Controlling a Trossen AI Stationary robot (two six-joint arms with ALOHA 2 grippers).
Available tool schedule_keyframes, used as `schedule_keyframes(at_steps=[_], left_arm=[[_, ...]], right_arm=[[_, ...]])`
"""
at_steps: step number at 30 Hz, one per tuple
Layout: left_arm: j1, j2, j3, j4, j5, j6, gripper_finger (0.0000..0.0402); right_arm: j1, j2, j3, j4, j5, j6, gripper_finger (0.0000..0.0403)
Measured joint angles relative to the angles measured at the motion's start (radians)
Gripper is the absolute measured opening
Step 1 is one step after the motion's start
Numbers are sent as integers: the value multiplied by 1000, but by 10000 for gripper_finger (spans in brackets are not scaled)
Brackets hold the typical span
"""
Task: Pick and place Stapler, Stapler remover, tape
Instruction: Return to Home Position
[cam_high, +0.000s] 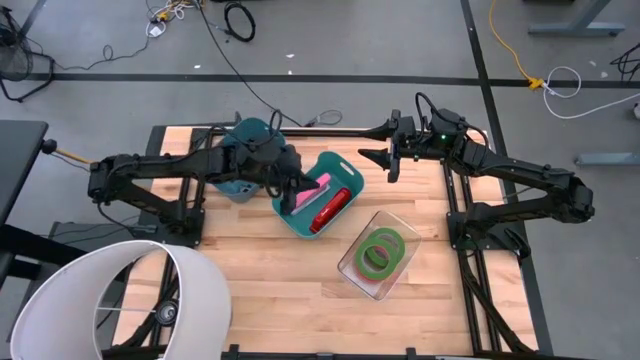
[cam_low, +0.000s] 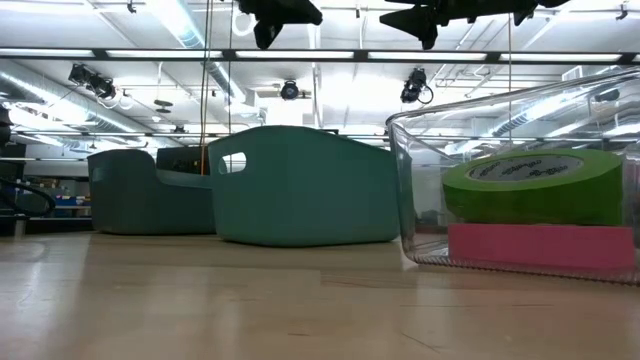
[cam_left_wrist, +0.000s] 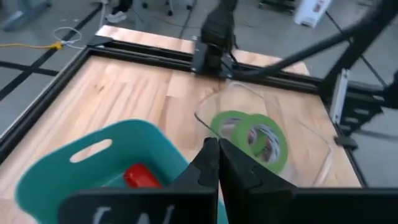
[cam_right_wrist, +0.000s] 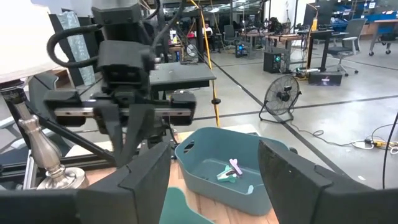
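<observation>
A red stapler (cam_high: 331, 209) lies in the light teal basket (cam_high: 343, 172) at mid-table, with a pink thing (cam_high: 311, 189) beside it. Two tape rolls, the upper one green (cam_low: 533, 186), are stacked flat in a clear container (cam_high: 352, 271) nearer the front. My left gripper (cam_high: 290, 186) hangs shut and empty above the basket's left part; its fingers (cam_left_wrist: 217, 163) show nothing between them. My right gripper (cam_high: 386, 163) hovers open over the basket's far right corner. A small pink and green thing (cam_right_wrist: 231, 170) lies in a darker teal bin (cam_high: 243, 130). Which thing is the stapler remover I cannot tell.
The darker bin stands at the back left, under my left arm. A white lamp shade (cam_high: 120, 300) covers the table's near left corner, and its metal stand (cam_right_wrist: 42, 149) shows in the right wrist view. Bare wood (cam_high: 280, 290) lies in front of the basket.
</observation>
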Motion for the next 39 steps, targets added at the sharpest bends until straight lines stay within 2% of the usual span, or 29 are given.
schedule_keyframes(at_steps=[12, 18, 24, 34, 39], left_arm=[[-69, 0, -1, -129, 2, 89, 2], [-94, -40, -42, -118, 1, 140, 2], [-93, -138, -212, 0, 0, 140, 1], [-93, -328, -607, 422, 8, 82, 1], [-92, -428, -739, 468, 4, 82, 0]], right_arm=[[0, 0, 0, 0, 0, 0, 240], [0, 0, 0, 0, 0, 0, 239], [0, 0, 0, 0, 0, 0, 239], [0, 0, 0, 0, 0, 0, 239], [0, 0, 0, 0, 0, 0, 240]])
